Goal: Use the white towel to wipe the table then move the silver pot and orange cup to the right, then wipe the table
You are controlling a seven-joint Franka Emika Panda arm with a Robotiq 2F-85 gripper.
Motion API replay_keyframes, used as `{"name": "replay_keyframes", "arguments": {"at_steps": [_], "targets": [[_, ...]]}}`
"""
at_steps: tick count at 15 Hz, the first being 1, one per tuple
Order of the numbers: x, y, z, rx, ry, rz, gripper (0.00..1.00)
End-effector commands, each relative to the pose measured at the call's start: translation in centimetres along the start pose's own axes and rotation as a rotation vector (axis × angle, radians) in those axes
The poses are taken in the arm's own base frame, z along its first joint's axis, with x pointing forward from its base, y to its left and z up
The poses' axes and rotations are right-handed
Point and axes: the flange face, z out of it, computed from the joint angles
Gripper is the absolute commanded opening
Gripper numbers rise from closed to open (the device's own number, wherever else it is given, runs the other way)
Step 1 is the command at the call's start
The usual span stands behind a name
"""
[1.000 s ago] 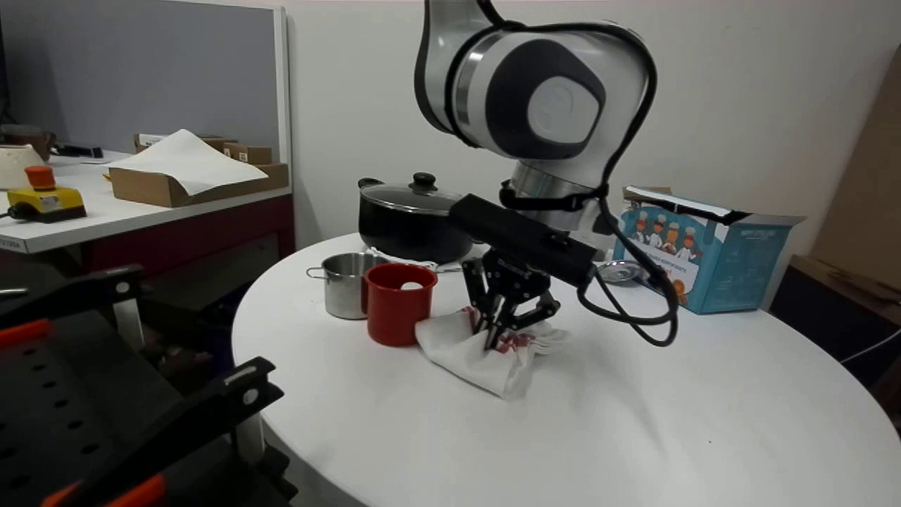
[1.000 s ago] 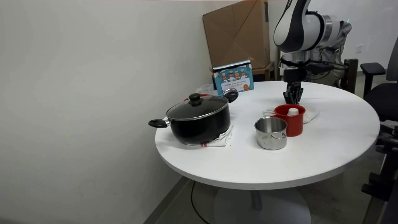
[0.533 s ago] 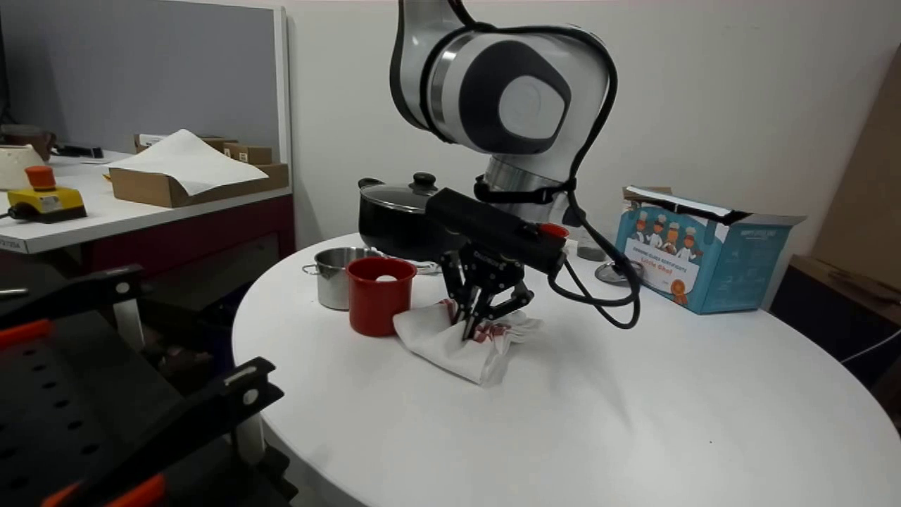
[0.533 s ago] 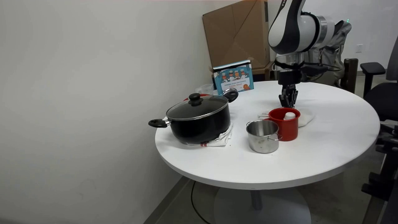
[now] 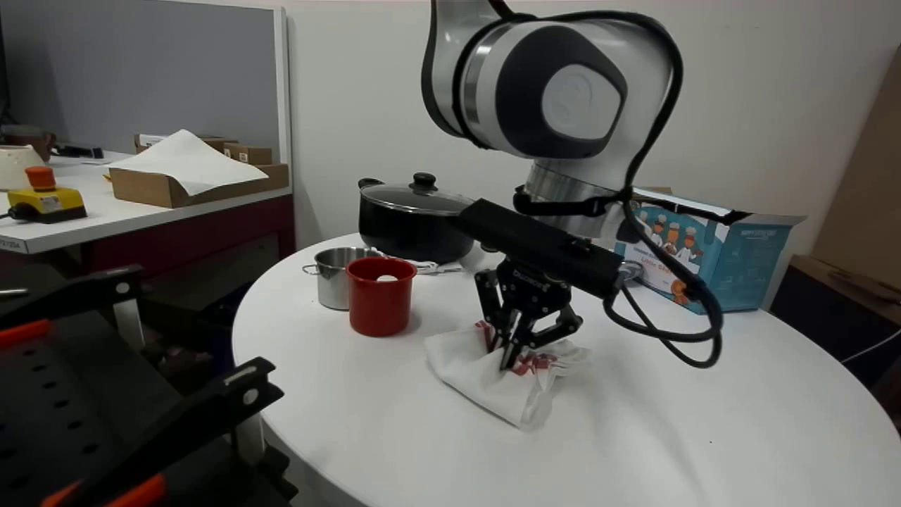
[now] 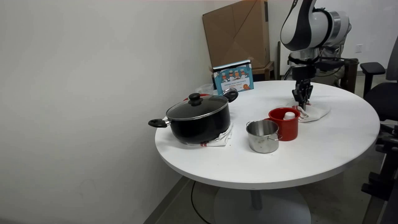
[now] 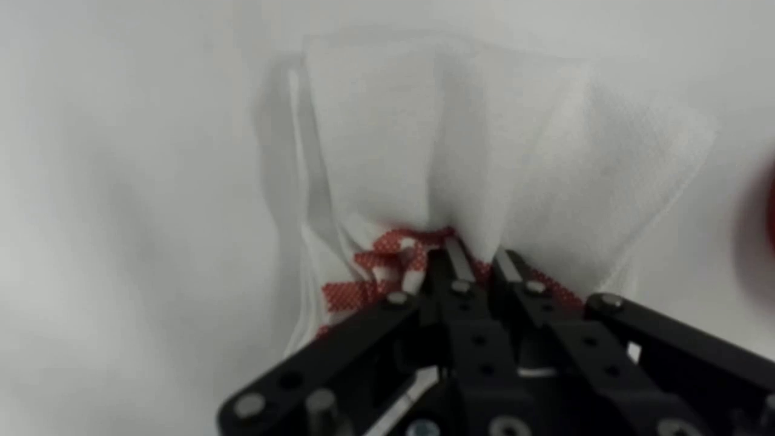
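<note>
My claw (image 7: 482, 264) clamped on white towel (image 7: 472, 139) at bunched red-striped part. Looks soft, light; pinch there should hold, loose edges likely drag on desk (image 5: 633, 443).

The cup (image 7: 772, 209) is a blurred, cut-off sliver in the wrist view; in an exterior view it partly hides the silver pot (image 5: 334, 282). Behind the black pot (image 6: 200, 126) only a red edge (image 6: 205, 94) shows, perhaps a bowl's.
</note>
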Motion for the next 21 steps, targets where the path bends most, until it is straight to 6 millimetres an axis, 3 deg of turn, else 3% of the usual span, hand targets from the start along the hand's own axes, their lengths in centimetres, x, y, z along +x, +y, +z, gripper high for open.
{"name": "replay_keyframes", "arguments": {"at_steps": [1, 3, 4, 6, 9, 14, 21], "targets": [[-3.4, 5.1, -0.1, -0.027, 0.018, 0.09, 0.05], [-4.8, 7.5, -0.4, -0.032, 0.028, 0.144, 0.04], [-5.3, 8.3, -0.4, -0.028, 0.028, 0.171, 0.34], [-5.9, 9.1, -0.5, -0.026, 0.026, 0.194, 0.42], [-6.0, 8.9, -0.7, -0.012, 0.026, 0.195, 0.63], [-4.9, 4.6, -2.2, 0.037, 0.007, 0.153, 0.99], [-3.1, -2.2, -9.1, 0.038, -0.012, 0.102, 1.0]]}}
